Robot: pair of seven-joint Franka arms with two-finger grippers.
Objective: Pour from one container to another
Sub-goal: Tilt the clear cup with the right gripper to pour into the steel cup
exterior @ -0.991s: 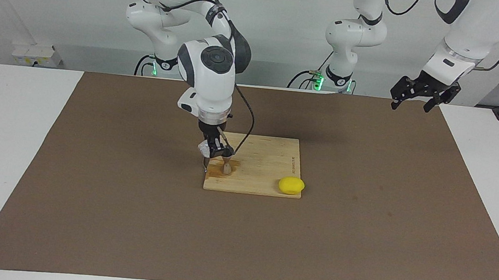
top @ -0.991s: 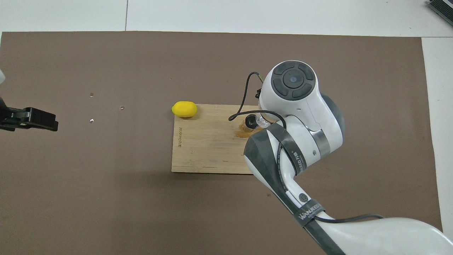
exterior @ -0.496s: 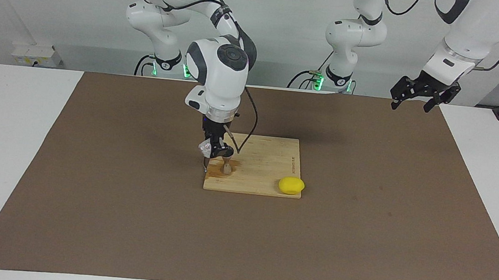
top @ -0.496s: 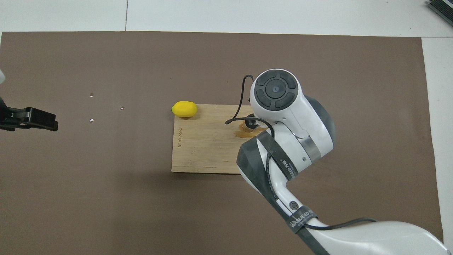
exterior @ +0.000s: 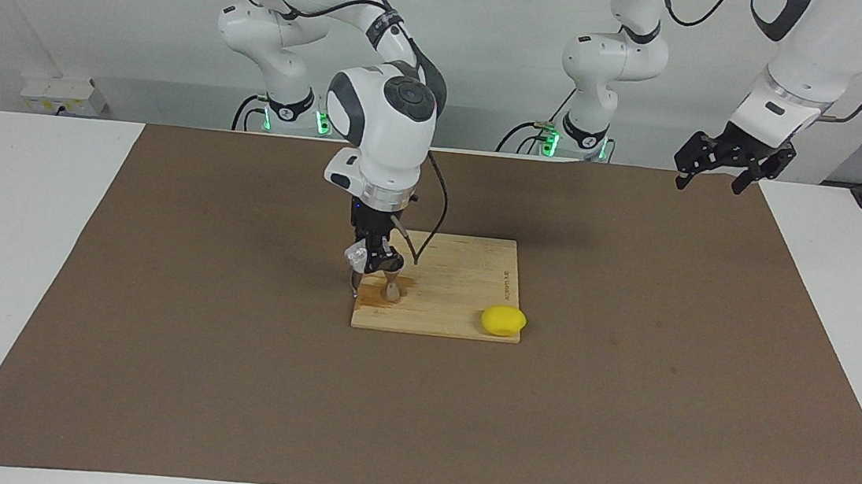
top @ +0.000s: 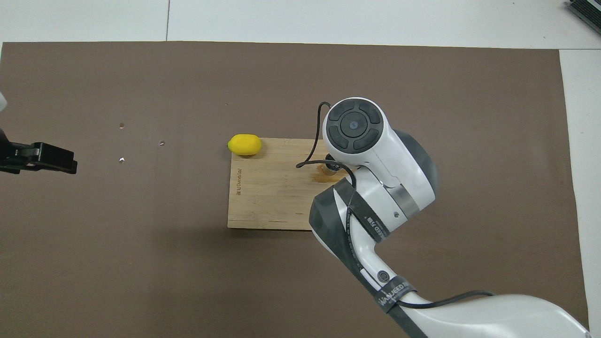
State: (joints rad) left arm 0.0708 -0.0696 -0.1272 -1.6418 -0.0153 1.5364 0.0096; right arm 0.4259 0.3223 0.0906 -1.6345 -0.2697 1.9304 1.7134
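Right arm bent over from its base, forearm sloping down, wrist pointing almost straight down over the wooden board (exterior: 458, 284) at its right-arm end. Right pincer (exterior: 370, 261) clamped on the glass cup (exterior: 355, 254), cup tipped on its side above the board, just beside and above the steel jigger (exterior: 392, 290). Jigger standing upright on the board, near the board's edge farther from the robots, inside a dark wet patch (exterior: 378, 294) on the wood. Black cable looping from the wrist down past the pincer. Left arm waiting, raised well apart from the board over the left-arm end of the brown mat (exterior: 228, 380); left pincer (exterior: 727, 164) held in the air with fingers apart, nothing between them. Yellow lemon (exterior: 503, 321) lying at the board's corner toward the left arm's end, farther from the robots, touching the board's edge. Facing view alone showing the cup, the grip and the jigger's hourglass outline. Overhead view hiding the right pincer and the cup under the wrist housing; only a sliver of the jigger (top: 331, 168) and the wet patch visible beside that housing; printed lettering (top: 238, 180) readable as a line along the board's lemon end; left pincer (top: 40, 157) seen as a dark block at the frame edge. White tabletop (exterior: 28, 235) showing around the mat.
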